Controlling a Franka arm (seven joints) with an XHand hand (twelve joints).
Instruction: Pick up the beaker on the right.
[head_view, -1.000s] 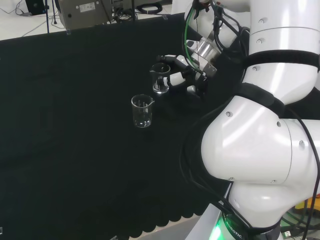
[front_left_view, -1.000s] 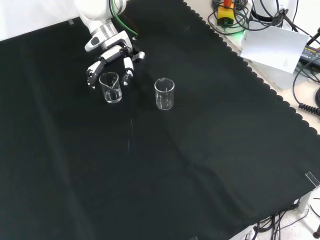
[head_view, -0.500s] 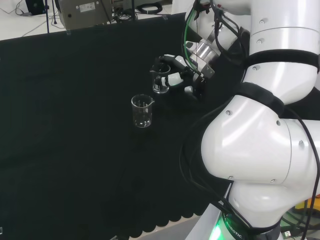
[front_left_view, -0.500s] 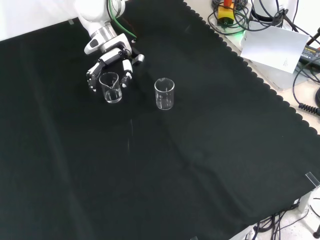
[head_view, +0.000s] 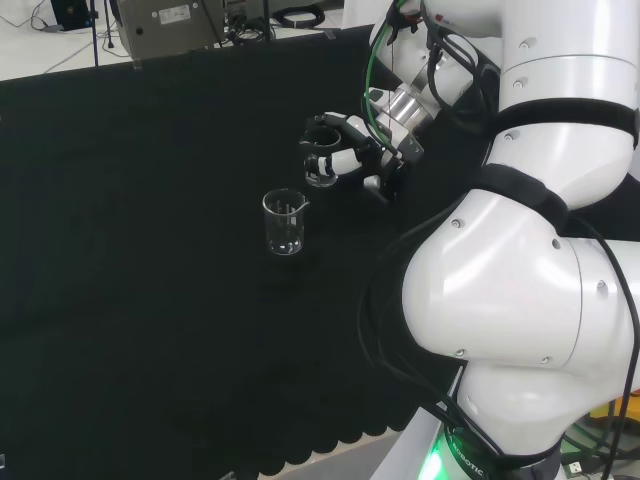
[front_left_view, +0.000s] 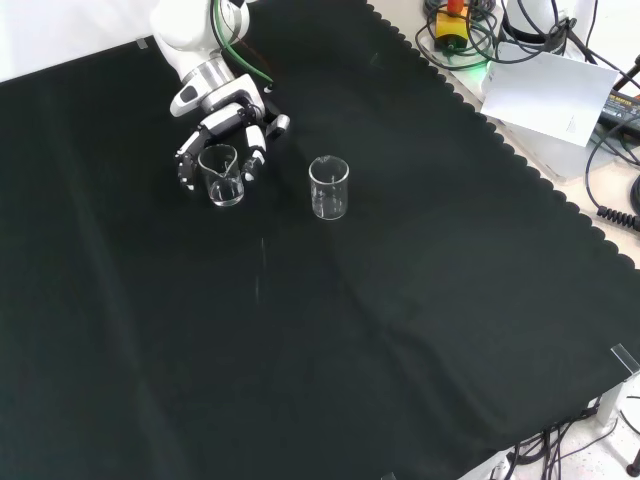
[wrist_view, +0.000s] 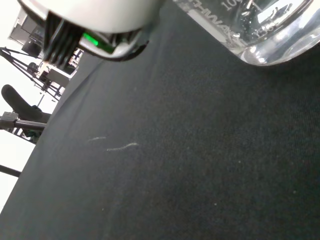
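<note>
Fingers (front_left_view: 255, 140) curled round clear cylindrical beaker (front_left_view: 221, 175).

bench: black cloth (front_left_view: 400, 300), scalloped edge | white paper sheet (front_left_view: 545, 95) | cables (front_left_view: 610, 150) at right

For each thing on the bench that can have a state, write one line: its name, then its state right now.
Hand: fingers curled round the beaker it has reached.
Beaker at the hand: upright, looks empty, standing between the fingers, not yet grasped.
Other beaker: upright, looks empty, standing free on the black cloth.
</note>
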